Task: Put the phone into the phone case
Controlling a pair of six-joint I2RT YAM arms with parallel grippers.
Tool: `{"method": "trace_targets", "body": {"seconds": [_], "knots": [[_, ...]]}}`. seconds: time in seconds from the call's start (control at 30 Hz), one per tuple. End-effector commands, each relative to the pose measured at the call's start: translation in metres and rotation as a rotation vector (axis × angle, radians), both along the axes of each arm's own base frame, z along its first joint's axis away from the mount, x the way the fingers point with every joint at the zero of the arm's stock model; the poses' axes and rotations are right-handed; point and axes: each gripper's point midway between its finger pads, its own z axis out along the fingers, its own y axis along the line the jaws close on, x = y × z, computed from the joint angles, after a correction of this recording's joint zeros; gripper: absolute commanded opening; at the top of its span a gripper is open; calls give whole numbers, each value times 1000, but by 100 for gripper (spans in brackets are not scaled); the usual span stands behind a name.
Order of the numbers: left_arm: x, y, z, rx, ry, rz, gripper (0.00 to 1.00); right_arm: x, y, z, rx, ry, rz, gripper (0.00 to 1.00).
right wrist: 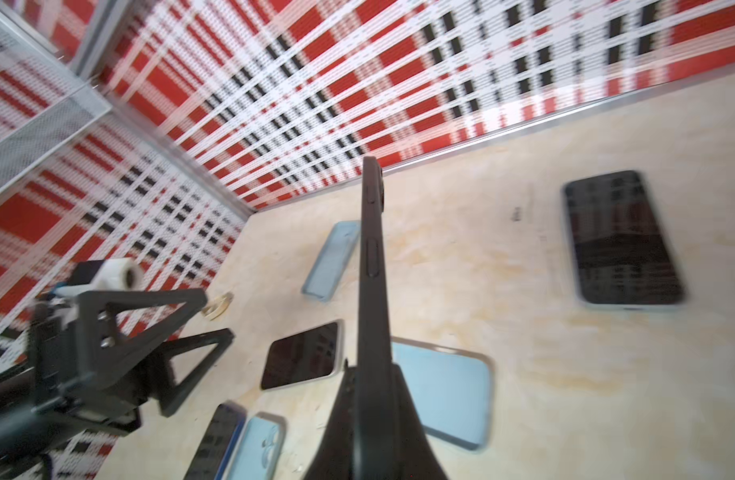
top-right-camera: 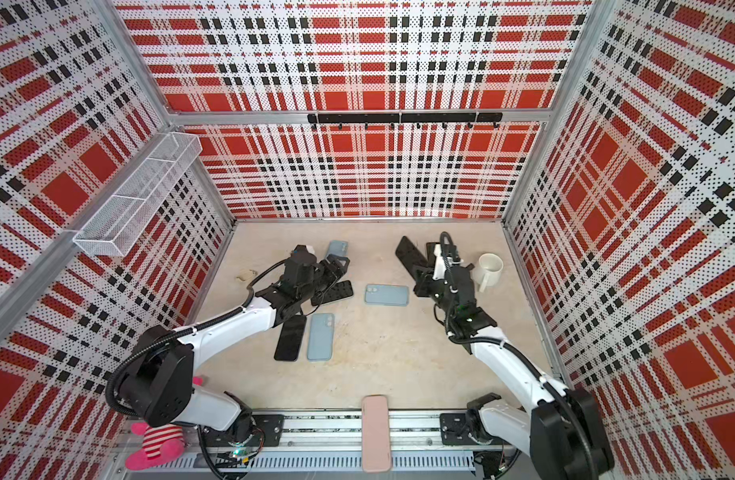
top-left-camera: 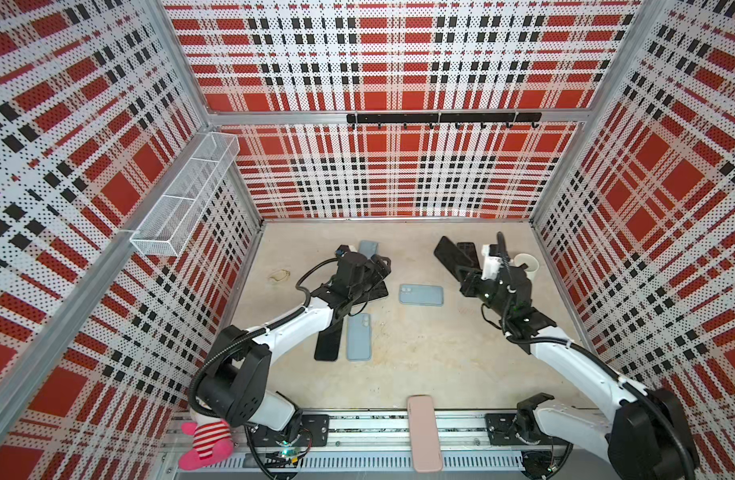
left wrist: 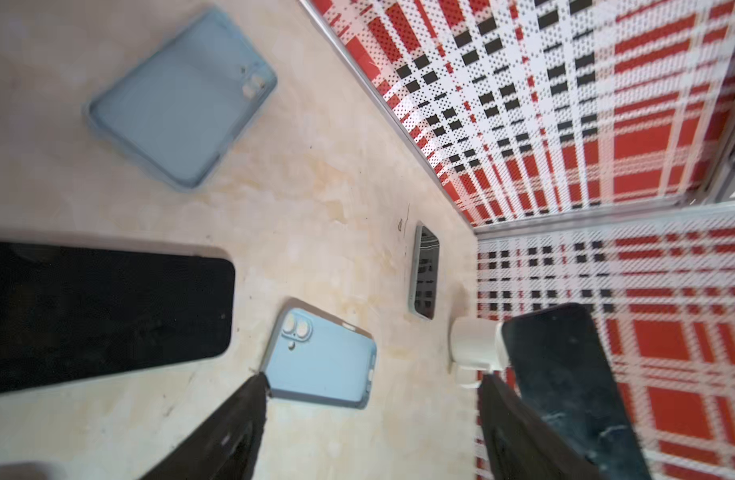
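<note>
**Slick, stiff phone pinched by one end; cases lie flat below**

The black phone (top-left-camera: 452,257) is carried clear of the surface, right of centre in both top views, with its free end pointing to the upper left. The right fingers (right wrist: 336,415) are closed narrowly on its lower end, across front and back. The phone is judged stiff, dense for its thinness and glassy-slippery. With so much length beyond the pinch, twisting is to be expected, and a hold nearer mid-length on the long edges is judged steadier for pressing in.

The left fingers (left wrist: 241,419) are spread wide and hold nothing, above a dark phone (top-left-camera: 376,292) left of centre. A blue case (top-left-camera: 421,295) lies at mid-frame, camera side up; whether it is empty cannot be told. A lower blue case (top-left-camera: 359,337) lies beneath it in the frame. Both are judged light, soft and likely to slide when pushed.

The surface (top-left-camera: 440,365) is pale, smooth and stained. It is enclosed by red plaid perforated walls. A white mug (top-left-camera: 528,266) stands just right of the right arm, and a pink case (top-left-camera: 424,432) lies across the front rail.
</note>
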Motion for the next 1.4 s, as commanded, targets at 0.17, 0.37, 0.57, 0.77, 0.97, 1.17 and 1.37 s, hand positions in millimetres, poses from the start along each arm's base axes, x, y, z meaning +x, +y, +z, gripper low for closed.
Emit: {"method": "trace_targets", "body": {"seconds": [0.17, 0.37, 0.57, 0.77, 0.97, 1.17, 1.37], "knots": [[12, -37, -66, 465, 70, -260, 58, -33, -32, -41, 117, 222, 114, 5], [21, -56, -97, 542, 104, -377, 51, -41, -30, -47, 155, 237, 147, 6], [17, -59, -125, 602, 182, -434, 46, -41, -32, -54, 143, 247, 133, 6], [12, -59, -151, 655, 230, -464, 45, -41, -31, -59, 153, 255, 138, 6], [8, -67, -167, 660, 259, -499, 34, -44, -34, -61, 140, 257, 121, 6], [1, -68, -172, 680, 285, -518, 9, -44, -33, -63, 138, 277, 129, 6], [-25, -59, -164, 648, 318, -524, 0, -47, -33, -63, 84, 315, 155, 7]]}}
